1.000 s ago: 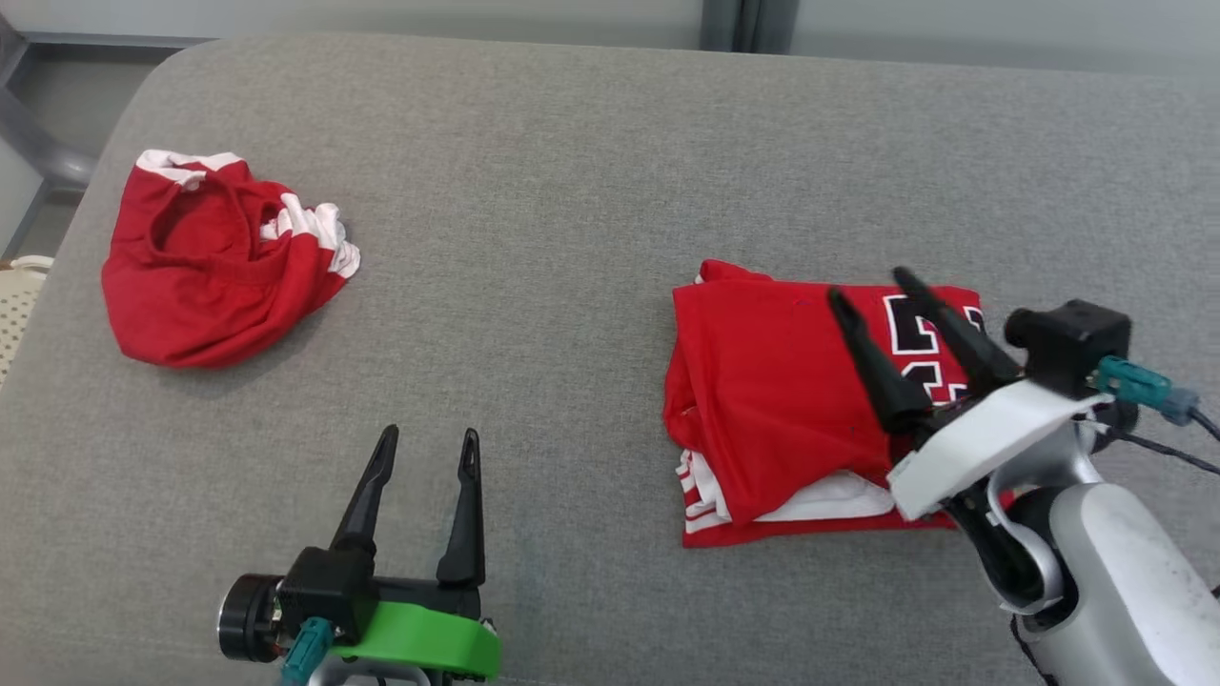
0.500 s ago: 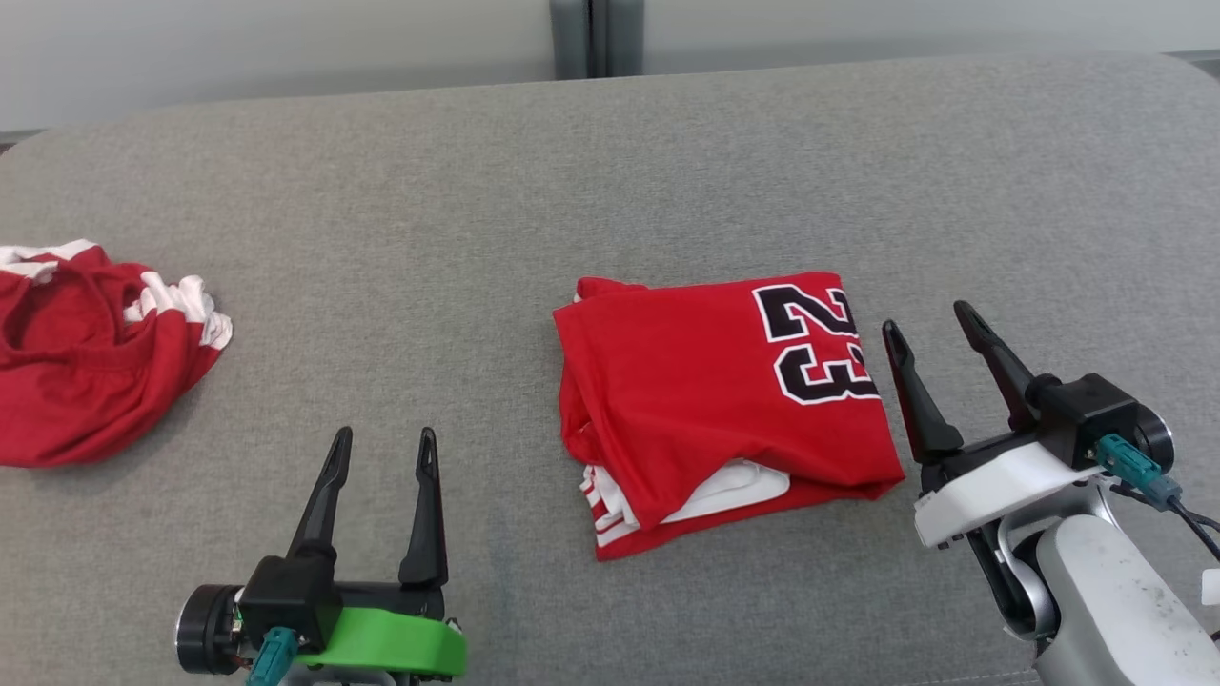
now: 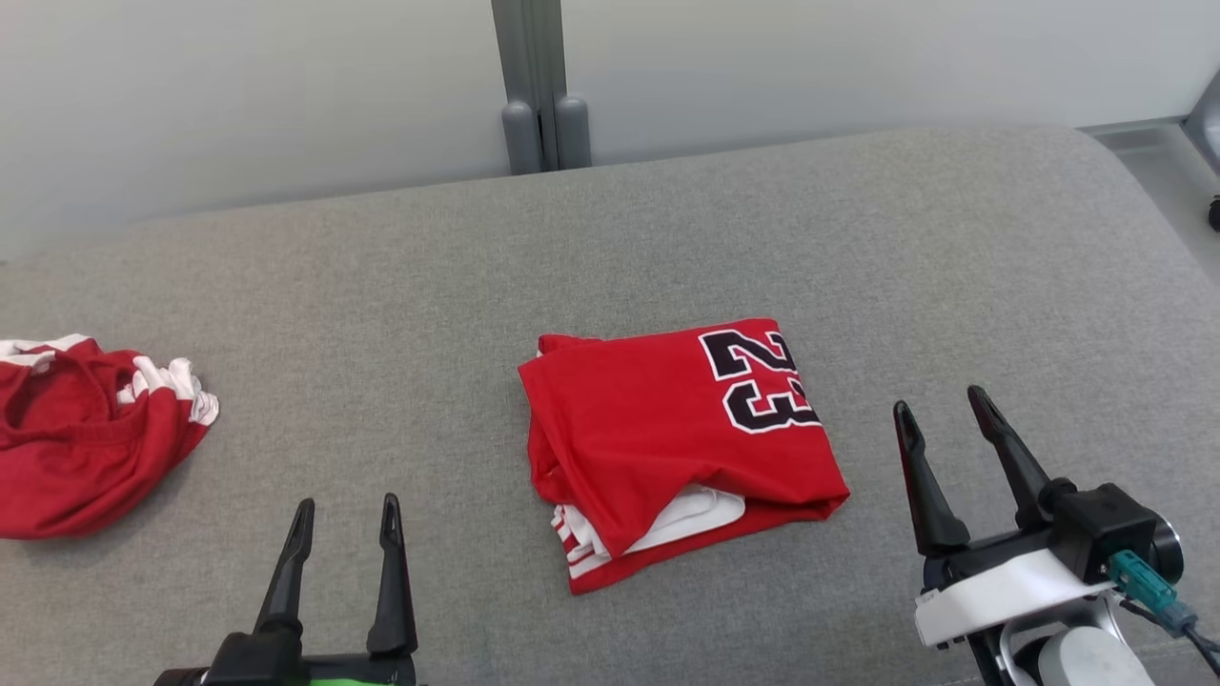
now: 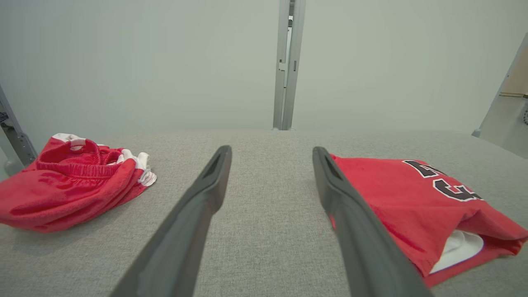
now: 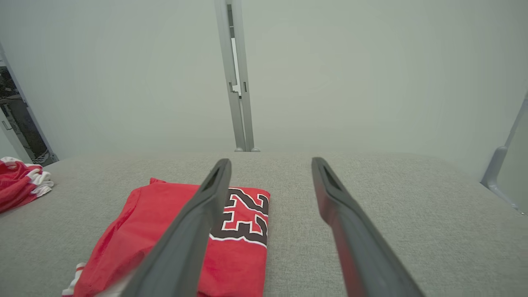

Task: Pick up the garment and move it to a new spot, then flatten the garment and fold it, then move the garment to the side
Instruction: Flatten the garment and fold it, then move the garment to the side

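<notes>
A broad grey woven-fabric surface [image 3: 381,286] carries a folded red jersey with a black-and-white 23 [image 3: 667,438] near its middle.
A pale wall [image 3: 238,95] stands behind the surface. The jersey lies flat with the number side up and a white layer showing at its near edge; neither gripper touches it. A crumpled red-and-white garment [image 3: 76,448] sits well apart from it at the surface's left end. The right gripper [image 3: 939,401] hovers just right of the jersey's near corner, its two dark fingers spread and holding nothing. The left gripper [image 3: 347,503] is at the near edge between the two garments, its fingers likewise spread and empty. A slim grey metal post [image 3: 538,86] rises against the wall beyond the far edge.
</notes>
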### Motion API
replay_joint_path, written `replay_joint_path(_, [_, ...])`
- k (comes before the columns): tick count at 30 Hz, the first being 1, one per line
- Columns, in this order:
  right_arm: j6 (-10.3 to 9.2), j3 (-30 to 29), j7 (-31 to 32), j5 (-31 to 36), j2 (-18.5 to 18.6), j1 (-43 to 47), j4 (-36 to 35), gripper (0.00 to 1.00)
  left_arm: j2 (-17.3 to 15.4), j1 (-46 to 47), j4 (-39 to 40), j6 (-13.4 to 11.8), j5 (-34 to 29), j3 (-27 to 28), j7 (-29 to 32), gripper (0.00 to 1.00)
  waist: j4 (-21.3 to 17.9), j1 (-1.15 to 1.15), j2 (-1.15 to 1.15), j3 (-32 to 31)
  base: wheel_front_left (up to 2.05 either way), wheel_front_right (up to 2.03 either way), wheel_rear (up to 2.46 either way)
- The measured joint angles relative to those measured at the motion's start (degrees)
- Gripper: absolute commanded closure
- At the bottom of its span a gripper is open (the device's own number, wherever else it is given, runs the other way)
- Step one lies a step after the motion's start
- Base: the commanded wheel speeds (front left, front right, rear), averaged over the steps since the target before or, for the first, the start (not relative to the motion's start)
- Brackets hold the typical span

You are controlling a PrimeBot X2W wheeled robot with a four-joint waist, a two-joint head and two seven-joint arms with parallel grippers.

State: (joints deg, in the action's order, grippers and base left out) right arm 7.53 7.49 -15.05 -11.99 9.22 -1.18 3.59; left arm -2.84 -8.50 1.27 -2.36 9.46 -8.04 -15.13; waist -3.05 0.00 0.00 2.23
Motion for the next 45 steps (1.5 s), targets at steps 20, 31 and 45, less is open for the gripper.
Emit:
replay_joint_path(20, [0.0,0.8,0.0,2.6,-1.2,4.4,2.0,0.0,0.0,-4.1,0.3,-0.6,-0.3,0.6,0.0,0.0,0.3,0.0,0.0,-4.3,0.0,0.0,0.0])
replay_joint_path(31, [0.0,1.3,0.0,2.5,-1.3,4.4,2.4,0.0,0.0,-4.1,0.3,-0.9,-1.5,0.2,0.0,0.0,0.5,0.0,0.0,-3.9,0.0,0.0,0.0])
replay_joint_path(45, [0.0,1.3,0.0,2.4,-1.4,4.1,2.5,0.0,0.0,-4.1,0.3,-1.2,-1.6,-0.1,0.0,0.0,0.4,0.0,0.0,-3.7,0.0,0.0,0.0])
